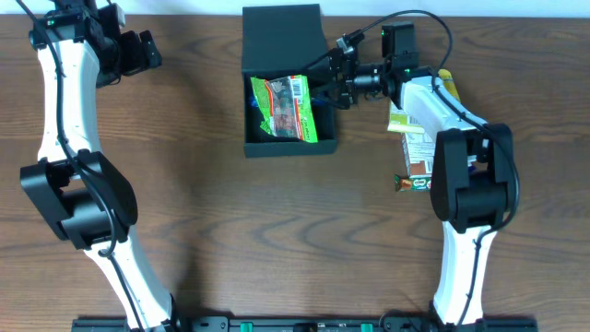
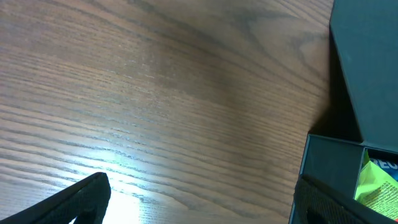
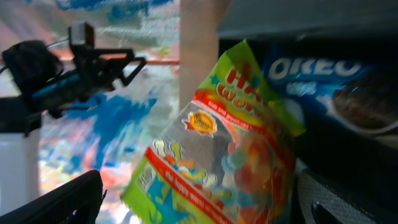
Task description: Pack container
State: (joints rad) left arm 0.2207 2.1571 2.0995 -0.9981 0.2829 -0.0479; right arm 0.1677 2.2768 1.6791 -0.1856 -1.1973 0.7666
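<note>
Two claws gape wide: left claw (image 1: 152, 51) over the worktop (image 1: 212, 221), right claw (image 1: 330, 85) beside the sweets bag (image 1: 288, 109) inside the black box (image 1: 286, 148).

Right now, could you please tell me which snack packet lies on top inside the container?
The green gummy packet: it lies uppermost in the black container, over the blue Oreo packet; the other packets sit out on the table.

The top view is bright and sharp, with soft shadows on the bench (image 1: 230, 240). The container (image 1: 281, 37) looks very dark. The left wrist view has a white shine low on the wood. The right wrist view is blurry, even the sweets bag (image 3: 217, 155).
</note>
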